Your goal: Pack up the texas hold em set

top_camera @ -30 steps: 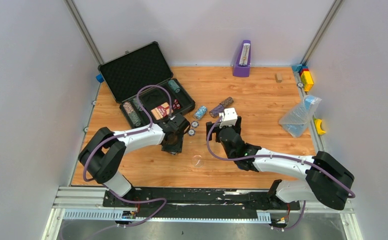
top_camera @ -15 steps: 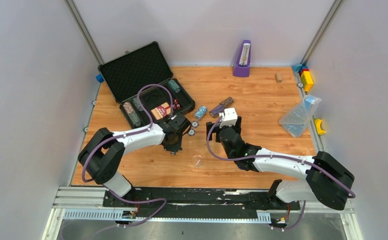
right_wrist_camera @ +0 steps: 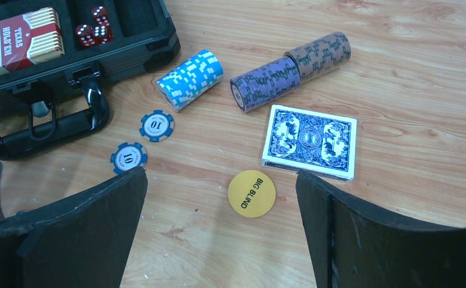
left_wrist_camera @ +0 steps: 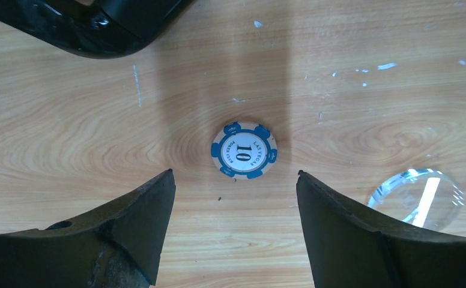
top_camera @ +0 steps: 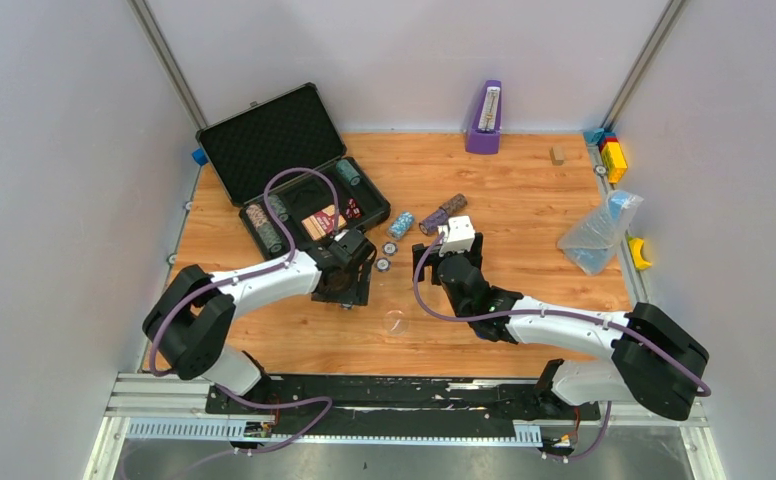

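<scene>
The dark briefcase lies open at the back left, holding chip rolls, a red card deck and red dice. My left gripper hangs open just above the table, and a blue-and-white chip lies flat just beyond its fingertips, untouched. My right gripper is open over a yellow "BIG BLIND" button. Beyond it lie a blue card deck, a blue roll, a purple roll, a brown roll and two loose chips.
A clear round disc lies right of my left gripper. The purple metronome stands at the back wall. A plastic bag, toy blocks and a small wooden block sit along the right side.
My left arm's elbow has swung out to the left and its gripper has opened wider. The right arm has not moved.
</scene>
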Controlling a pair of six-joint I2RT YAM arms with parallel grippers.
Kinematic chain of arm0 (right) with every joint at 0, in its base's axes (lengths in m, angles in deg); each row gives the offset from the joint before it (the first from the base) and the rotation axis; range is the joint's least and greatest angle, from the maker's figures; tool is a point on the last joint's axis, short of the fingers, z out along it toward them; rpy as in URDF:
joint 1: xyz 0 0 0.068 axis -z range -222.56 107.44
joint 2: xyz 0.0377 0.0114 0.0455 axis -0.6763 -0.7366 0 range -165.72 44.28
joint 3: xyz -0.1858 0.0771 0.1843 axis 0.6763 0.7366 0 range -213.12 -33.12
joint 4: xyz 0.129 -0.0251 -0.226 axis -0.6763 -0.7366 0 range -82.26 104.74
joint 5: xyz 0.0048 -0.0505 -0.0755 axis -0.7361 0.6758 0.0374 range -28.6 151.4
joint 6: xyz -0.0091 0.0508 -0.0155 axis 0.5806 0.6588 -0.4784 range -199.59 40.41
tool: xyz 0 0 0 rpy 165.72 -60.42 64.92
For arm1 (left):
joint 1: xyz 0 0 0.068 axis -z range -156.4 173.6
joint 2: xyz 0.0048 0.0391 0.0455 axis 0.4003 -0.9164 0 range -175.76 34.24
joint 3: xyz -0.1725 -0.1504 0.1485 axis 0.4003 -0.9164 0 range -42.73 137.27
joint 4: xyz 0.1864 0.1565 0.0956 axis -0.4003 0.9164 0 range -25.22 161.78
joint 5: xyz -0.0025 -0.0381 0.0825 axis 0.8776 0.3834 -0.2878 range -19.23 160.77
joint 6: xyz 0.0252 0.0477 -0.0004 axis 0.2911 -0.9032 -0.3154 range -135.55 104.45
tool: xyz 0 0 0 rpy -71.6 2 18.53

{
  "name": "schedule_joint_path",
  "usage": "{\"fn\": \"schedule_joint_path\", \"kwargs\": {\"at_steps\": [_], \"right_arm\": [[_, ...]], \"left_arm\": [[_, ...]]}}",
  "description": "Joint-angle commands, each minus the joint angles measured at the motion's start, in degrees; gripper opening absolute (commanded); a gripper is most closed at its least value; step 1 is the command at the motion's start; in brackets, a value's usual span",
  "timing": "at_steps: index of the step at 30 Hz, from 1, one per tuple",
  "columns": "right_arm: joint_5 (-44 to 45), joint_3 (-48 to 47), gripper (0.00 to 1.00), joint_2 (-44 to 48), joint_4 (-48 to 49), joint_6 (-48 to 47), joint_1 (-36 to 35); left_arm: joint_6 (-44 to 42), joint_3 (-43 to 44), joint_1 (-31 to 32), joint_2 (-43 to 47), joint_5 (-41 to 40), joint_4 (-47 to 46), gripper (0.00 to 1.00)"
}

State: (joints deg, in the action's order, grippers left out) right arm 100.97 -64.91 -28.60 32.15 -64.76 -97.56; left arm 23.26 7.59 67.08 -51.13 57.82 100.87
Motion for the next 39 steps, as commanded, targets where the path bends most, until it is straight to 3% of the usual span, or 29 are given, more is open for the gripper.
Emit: {"fn": "schedule_joint_path", "kwargs": {"at_steps": [1,4,9,14,15,17,23,24,25,26,27,28,30,33,39], "right_arm": [[0.3,-0.9,0.96,1.3,0.9,-0.1,-0.2],[0.4,-0.9,0.96,1.3,0.9,-0.2,-0.2],[0.3,-0.9,0.96,1.3,0.9,-0.2,-0.1],[0.2,-0.8,0.96,1.5,0.9,-0.2,-0.2],[0.3,-0.8,0.96,1.5,0.9,-0.2,-0.2],[0.1,-0.8,0.96,1.6,0.9,-0.2,-0.2],[0.1,-0.6,0.96,1.8,0.9,-0.2,-0.2],[0.1,-0.7,0.96,1.9,0.9,-0.2,-0.2],[0.0,-0.7,0.96,1.9,1.0,-0.2,-0.2],[0.0,-0.7,0.96,1.8,1.0,-0.2,-0.2],[-0.1,-0.6,0.96,1.7,1.0,-0.2,-0.2],[0.0,-0.7,0.96,1.6,1.0,-0.2,-0.2],[0.1,-0.7,0.96,1.5,1.0,-0.2,-0.2],[0.2,-0.7,0.96,1.5,1.0,-0.3,-0.2],[-3.6,-1.6,0.96,0.7,-0.3,-1.0,-0.1]], "left_arm": [[-0.5,-1.1,0.0,-3.2,1.0,-2.8,0.82],[-0.4,-1.3,0.1,-5.7,1.3,-4.1,0.75],[0.1,-0.9,0.0,-9.4,1.4,-4.2,0.43],[0.9,-1.0,0.0,-9.5,1.8,-4.1,0.22],[0.8,-0.8,0.0,-9.5,1.8,-3.9,0.09],[0.8,-0.6,0.0,-9.4,1.5,-3.6,0.0],[0.7,-0.3,0.0,-7.0,0.6,-2.9,0.0],[0.6,-0.3,0.0,-5.7,0.3,-2.9,0.02],[0.4,-0.1,0.0,-5.0,0.2,-3.2,0.13],[0.2,-0.1,0.1,-3.4,0.5,-3.5,0.46],[-0.1,-0.1,0.0,-2.6,0.7,-4.3,0.59],[-0.2,-0.1,0.0,-1.1,1.0,-4.8,0.78],[-0.6,-0.1,0.0,0.7,1.5,-6.7,0.96],[-1.3,0.7,0.0,0.7,1.4,-8.7,1.0],[0.8,-1.9,0.3,1.4,0.0,-12.7,0.94]]}}
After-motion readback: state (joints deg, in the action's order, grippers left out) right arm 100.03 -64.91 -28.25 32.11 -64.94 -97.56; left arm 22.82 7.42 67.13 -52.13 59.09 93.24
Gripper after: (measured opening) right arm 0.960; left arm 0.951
